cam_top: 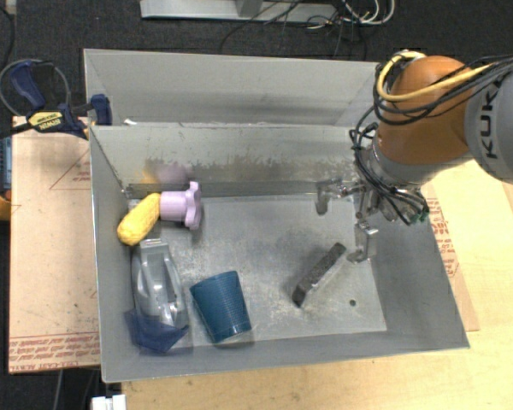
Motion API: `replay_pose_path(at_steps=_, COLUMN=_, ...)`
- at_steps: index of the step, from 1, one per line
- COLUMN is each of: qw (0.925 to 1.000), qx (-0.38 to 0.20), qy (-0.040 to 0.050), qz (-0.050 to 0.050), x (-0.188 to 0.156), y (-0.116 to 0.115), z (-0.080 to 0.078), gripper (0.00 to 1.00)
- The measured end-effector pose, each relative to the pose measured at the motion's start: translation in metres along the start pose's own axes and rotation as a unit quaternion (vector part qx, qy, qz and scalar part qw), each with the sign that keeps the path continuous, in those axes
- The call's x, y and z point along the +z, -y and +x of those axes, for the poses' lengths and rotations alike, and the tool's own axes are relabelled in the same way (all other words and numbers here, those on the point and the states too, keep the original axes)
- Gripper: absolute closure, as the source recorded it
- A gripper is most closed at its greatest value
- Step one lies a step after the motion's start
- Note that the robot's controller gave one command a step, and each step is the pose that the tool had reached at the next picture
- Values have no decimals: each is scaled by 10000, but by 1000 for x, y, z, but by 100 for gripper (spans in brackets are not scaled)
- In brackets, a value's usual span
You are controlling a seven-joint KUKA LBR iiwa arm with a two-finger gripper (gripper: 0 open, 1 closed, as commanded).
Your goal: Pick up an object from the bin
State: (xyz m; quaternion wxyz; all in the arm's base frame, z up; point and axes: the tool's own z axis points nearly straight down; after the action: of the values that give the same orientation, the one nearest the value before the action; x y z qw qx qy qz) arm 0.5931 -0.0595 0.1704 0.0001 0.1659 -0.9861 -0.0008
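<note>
My gripper (343,221) hangs over the right half of the bin, under the orange wrist cover. It is open: one finger (323,198) stands to the left, the other (362,239) lower right, with nothing between them. A dark grey flat bar (318,273) lies slanted on the bin floor just below. Its upper end is close beside the lower right finger; I cannot tell whether they touch.
A blue cup (222,307) lies on its side at the front middle. Left of it are a clear plastic piece (156,282) and a blue cloth scrap (153,335). A yellow corn cob (139,219) and a lilac plastic part (182,205) sit at the back left.
</note>
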Motion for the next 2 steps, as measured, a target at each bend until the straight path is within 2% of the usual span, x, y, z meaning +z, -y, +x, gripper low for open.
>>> replay_pose_path(at_steps=1, qw=9999, qx=88, qy=53, qz=19, x=0, y=-7, z=-13, gripper=0)
replay_pose_path(at_steps=2, qw=10000, qx=-42, qy=73, qz=31, x=8, y=-9, z=-10, gripper=0)
